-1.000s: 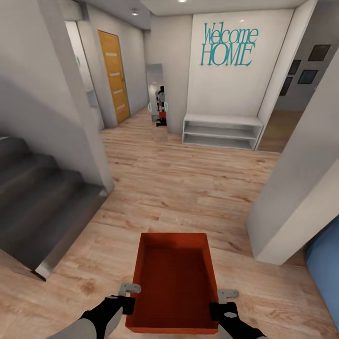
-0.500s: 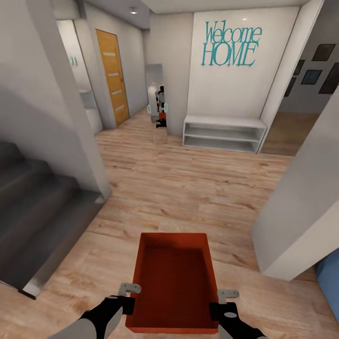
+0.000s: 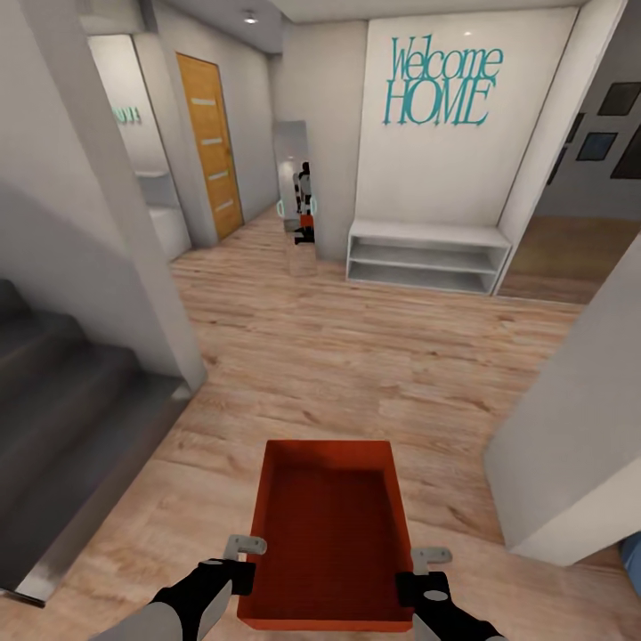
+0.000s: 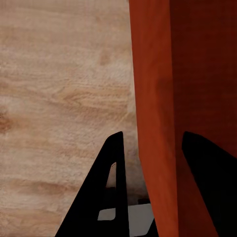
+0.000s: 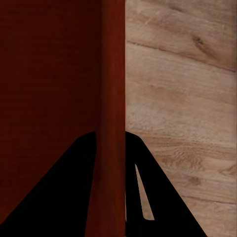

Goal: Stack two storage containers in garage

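One orange-red storage container (image 3: 329, 534), open-topped and empty, is held low in front of me over the light wood plank floor (image 3: 338, 347). My left gripper (image 3: 245, 556) is shut on its left wall and my right gripper (image 3: 418, 570) on its right wall. In the left wrist view the black fingers (image 4: 116, 163) straddle the container's thin wall (image 4: 158, 98), with the gripper (image 4: 153, 140) closed over it. The right wrist view has the right gripper (image 5: 111, 136) pinching the wall (image 5: 111, 74) tightly. The garage is out of view.
Dark grey stairs (image 3: 62, 401) descend at the left beside a white wall corner. Another white wall corner (image 3: 570, 445) juts in at the right. Ahead stand a white shelf bench (image 3: 427, 254), a mirror (image 3: 298, 187) and an orange door (image 3: 209, 142).
The whole view has shifted: the stairs and the right wall corner have slid outward and the hallway looks nearer. The container stays the same in both grippers.
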